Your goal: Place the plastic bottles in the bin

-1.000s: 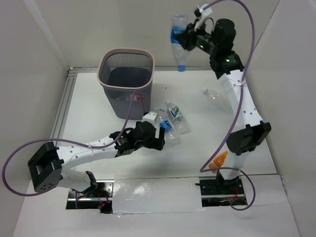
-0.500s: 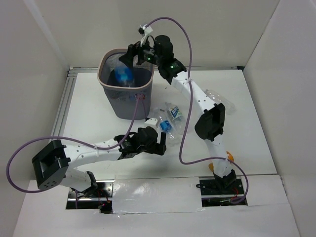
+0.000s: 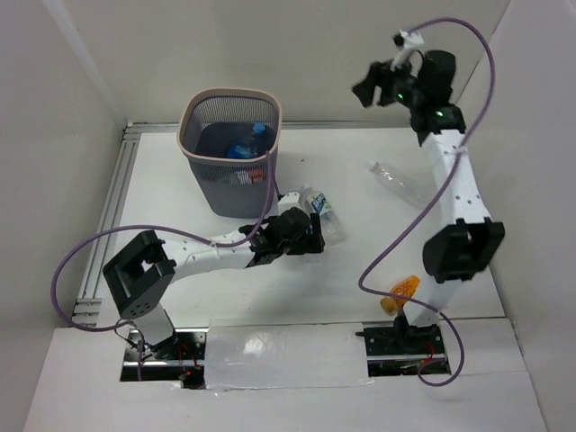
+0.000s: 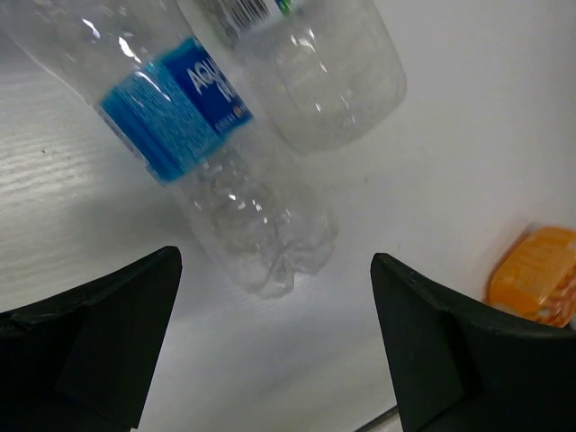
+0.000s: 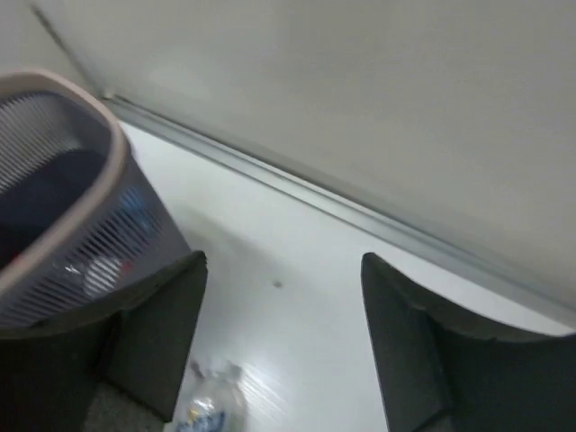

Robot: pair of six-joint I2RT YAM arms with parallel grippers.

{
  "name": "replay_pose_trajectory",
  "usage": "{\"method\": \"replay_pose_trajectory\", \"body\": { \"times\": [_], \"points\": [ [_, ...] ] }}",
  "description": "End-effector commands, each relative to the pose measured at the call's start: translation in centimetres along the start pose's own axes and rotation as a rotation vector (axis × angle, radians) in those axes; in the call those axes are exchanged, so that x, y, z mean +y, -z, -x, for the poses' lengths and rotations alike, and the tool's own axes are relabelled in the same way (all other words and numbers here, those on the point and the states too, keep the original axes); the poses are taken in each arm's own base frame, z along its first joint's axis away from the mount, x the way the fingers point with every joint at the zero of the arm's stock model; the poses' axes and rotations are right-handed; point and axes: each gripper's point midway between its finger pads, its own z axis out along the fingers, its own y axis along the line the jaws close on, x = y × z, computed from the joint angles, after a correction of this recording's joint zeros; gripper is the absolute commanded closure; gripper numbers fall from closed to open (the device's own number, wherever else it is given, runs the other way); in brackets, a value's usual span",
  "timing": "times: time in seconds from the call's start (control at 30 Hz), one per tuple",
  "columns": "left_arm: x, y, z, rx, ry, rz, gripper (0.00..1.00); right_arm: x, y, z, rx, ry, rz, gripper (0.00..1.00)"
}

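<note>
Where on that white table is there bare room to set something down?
Bare: between the bin and the lone clear bottle; between the bin and the metal rail; near edge, between left arm and orange bottle. Crowded: the bottle cluster near-right of the bin.

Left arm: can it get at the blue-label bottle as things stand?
Probably yes. The left claw is open, and the blue-label bottle lies just ahead, in line with its opening. A second bottle close alongside may get nudged.
</note>
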Motion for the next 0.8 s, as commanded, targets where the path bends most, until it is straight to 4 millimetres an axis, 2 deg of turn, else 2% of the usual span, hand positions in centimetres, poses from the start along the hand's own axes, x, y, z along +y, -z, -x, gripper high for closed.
{"method": "replay_pose_trajectory", "body": {
  "times": [0.0, 0.03, 0.07, 0.1, 0.13, 0.17, 0.2, 0.27, 0.3, 0.33, 0.37, 0.4, 0.43, 0.57, 0.6, 0.67, 0.7, 0.73, 0.77],
  "points": [
    [0.0, -1.3, 2.3, -0.036, 0.119, 0.041, 0.01, -0.2, 5.7, -7.6, 0.214, -0.017, 0.029, 0.26],
    [1.2, -2.2, 2.2, -0.034, 0.129, 0.091, 0.01, -0.8, 7.1, -9.1, 0.237, -0.02, 0.02, 0.31],
    [1.1, -2.6, 2.7, -0.036, 0.145, 0.099, 0.01, -1.5, 9.5, -8.7, 0.219, -0.012, -0.016, 0.34],
    [1.4, -2.9, 2.3, -0.021, 0.138, 0.118, 0.01, -1.9, 10.6, -12.4, 0.281, -0.064, -0.033, 0.34],
    [1.7, -3.4, 2.6, -0.024, 0.157, 0.129, 0.01, -2.1, 11.7, -13.6, 0.298, -0.072, -0.041, 0.34],
    [1.4, -3.7, 2.4, -0.006, 0.155, 0.128, 0.01, -3.0, 12.9, -14.4, 0.302, -0.085, -0.075, 0.32],
    [1.9, -4.5, 2.0, 0.011, 0.156, 0.143, 0.01, -2.8, 14.3, -16.2, 0.328, -0.113, -0.092, 0.26],
    [2.2, -5.3, 2.2, 0.015, 0.159, 0.159, 0.01, -3.9, 16.0, -17.3, 0.333, -0.136, -0.139, 0.21],
    [2.3, -5.5, 2.0, 0.024, 0.155, 0.169, 0.01, -3.8, 16.7, -17.4, 0.328, -0.14, -0.143, 0.19],
    [2.6, -6.1, 1.5, 0.033, 0.151, 0.181, 0.04, -3.9, 17.4, -18.9, 0.349, -0.165, -0.155, 0.12],
    [3.0, -6.3, 1.1, 0.046, 0.146, 0.197, 0.05, -4.1, 17.8, -19.3, 0.354, -0.165, -0.163, 0.09],
    [2.6, -6.3, 1.5, 0.04, 0.14, 0.188, 0.07, -4.7, 18.2, -19.6, 0.353, -0.171, -0.182, 0.07],
    [2.8, -6.4, 0.6, 0.058, 0.128, 0.199, 0.11, -5.1, 18.9, -20.0, 0.354, -0.181, -0.202, 0.02],
    [2.9, -6.3, -0.2, 0.071, 0.106, 0.202, 0.24, -6.8, 19.8, -20.7, 0.361, -0.195, -0.259, 0.0],
    [3.2, -6.4, -0.4, 0.073, 0.105, 0.204, 0.32, -7.2, 20.0, -20.5, 0.353, -0.192, -0.27, 0.0],
    [3.5, -6.4, -0.9, 0.09, 0.085, 0.205, 0.41, -8.3, 20.1, -21.4, 0.369, -0.217, -0.287, 0.0],
    [3.3, -6.3, -1.1, 0.102, 0.087, 0.195, 0.46, -9.0, 20.3, -21.2, 0.366, -0.22, -0.301, 0.0],
    [2.9, -5.9, -1.7, 0.122, 0.053, 0.175, 0.58, -9.5, 20.5, -21.4, 0.372, -0.238, -0.304, 0.0],
    [2.4, -5.6, -1.3, 0.116, 0.044, 0.151, 0.63, -9.6, 20.4, -21.8, 0.379, -0.245, -0.303, 0.0]
  ]
}}
